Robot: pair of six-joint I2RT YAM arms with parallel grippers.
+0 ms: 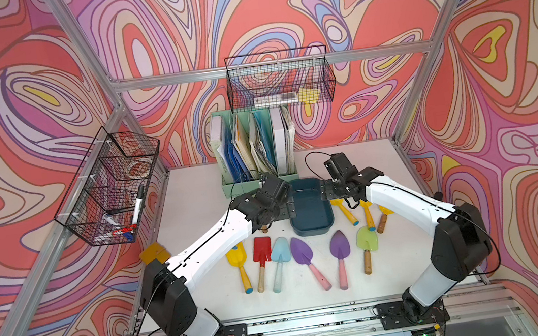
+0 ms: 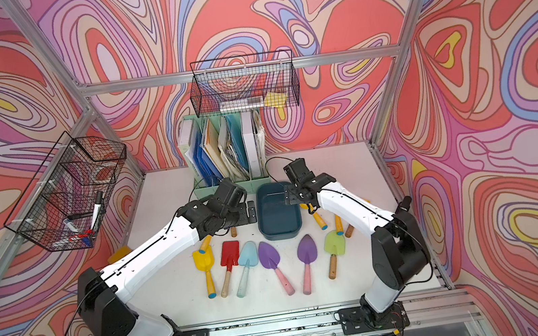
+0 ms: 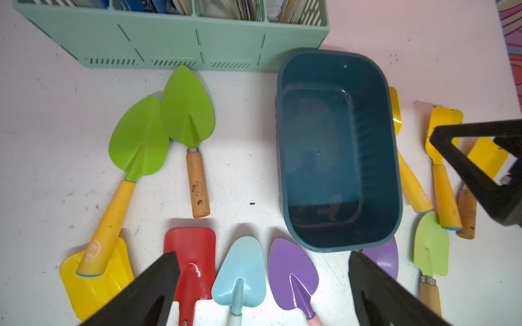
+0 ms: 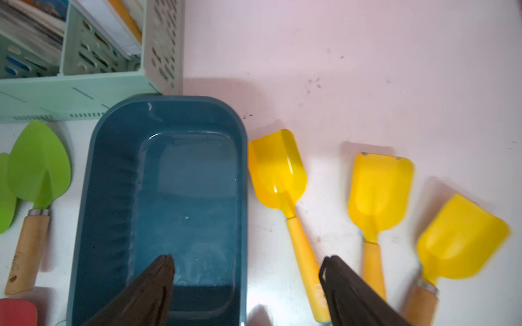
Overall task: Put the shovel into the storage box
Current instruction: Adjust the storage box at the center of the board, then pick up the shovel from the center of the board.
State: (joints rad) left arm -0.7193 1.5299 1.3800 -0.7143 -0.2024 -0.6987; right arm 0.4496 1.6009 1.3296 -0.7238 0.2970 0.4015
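Both tools hang spread and empty. The left tool (image 3: 262, 254) is above the red shovel (image 3: 192, 254) and its neighbours. The right tool (image 4: 247, 258) straddles the storage box (image 4: 113, 175) wall, with one finger over the bare inside and the other over the surface between two yellow handles. No shovel lies in the box. The nearest yellow shovel (image 4: 278, 172) lies just beside that wall, below the tool. A descending finger could therefore strike the rim and shove the box, or nip a neighbouring handle too.
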